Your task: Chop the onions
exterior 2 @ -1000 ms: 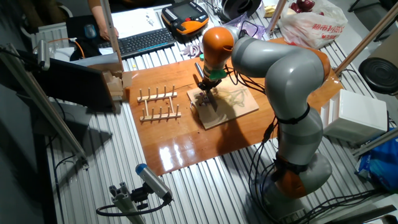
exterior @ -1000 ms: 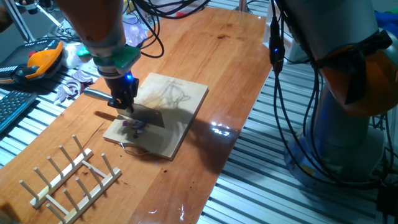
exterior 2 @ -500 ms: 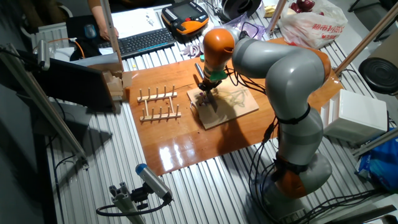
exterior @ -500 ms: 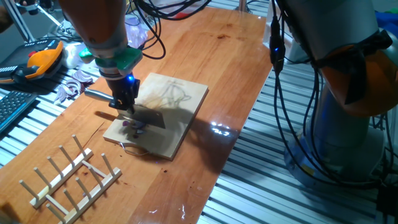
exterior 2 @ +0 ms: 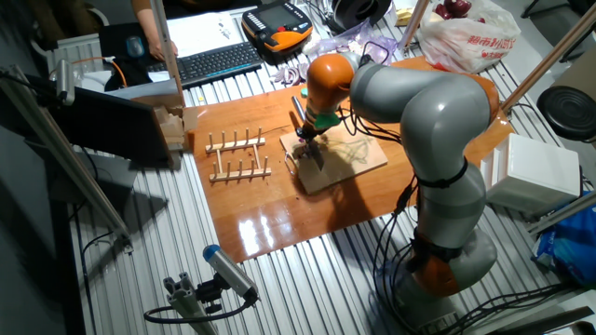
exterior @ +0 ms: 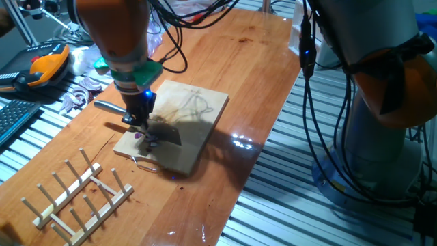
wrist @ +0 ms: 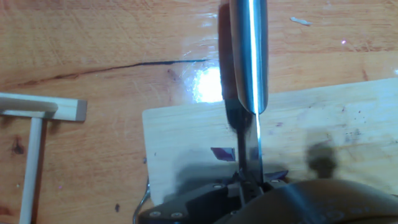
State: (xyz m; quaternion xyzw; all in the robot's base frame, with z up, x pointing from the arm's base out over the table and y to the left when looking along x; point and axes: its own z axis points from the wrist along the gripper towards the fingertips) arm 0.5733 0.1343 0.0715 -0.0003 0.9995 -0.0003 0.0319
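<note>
My gripper is shut on a knife, its metal handle pointing left and its dark blade low over the wooden cutting board. The onions are tiny purple bits on the board's near-left corner, right beside the blade. In the hand view the shiny handle runs up the frame, the blade edge stands on the board, and a purple onion bit lies just left of it. From the other fixed view the onions show just left of the gripper.
A wooden peg rack lies near the board's left corner and shows again in the other fixed view. An orange teach pendant, a keyboard and plastic bags sit at the table's far side. Cables hang by the arm.
The hand with the knife has shifted slightly down toward the board's near-left corner. The onion bits stay by the blade.
</note>
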